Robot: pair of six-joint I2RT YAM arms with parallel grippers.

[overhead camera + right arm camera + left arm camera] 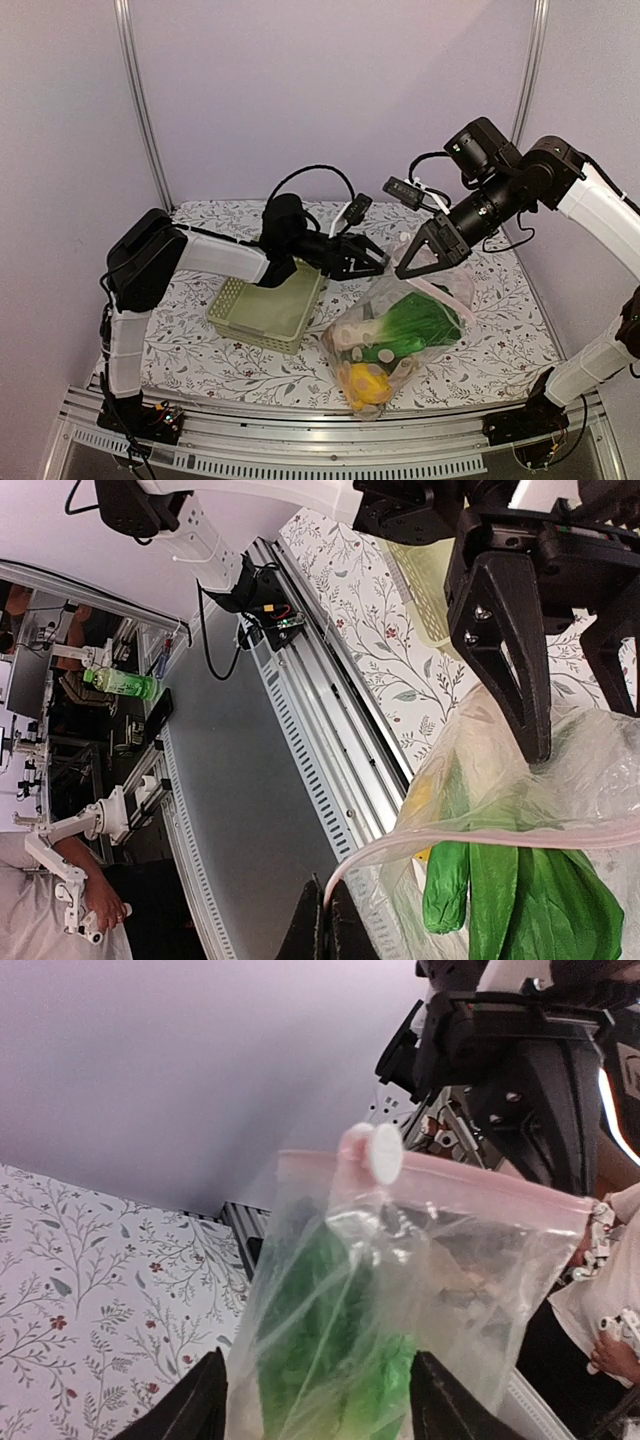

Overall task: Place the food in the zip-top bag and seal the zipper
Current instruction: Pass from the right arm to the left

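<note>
Several foods (bok choy, yellow fruit) lie inside the zip-top bag, its mouth raised off the table. Film likely light, limp, slippery; zipper strip judged the firmest hold. Right gripper pinches its end, fingers together; left gripper jaws apart astride the bag

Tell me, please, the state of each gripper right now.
Left gripper: open, straddling the bag.
Right gripper: closed on the bag's zipper.
</note>
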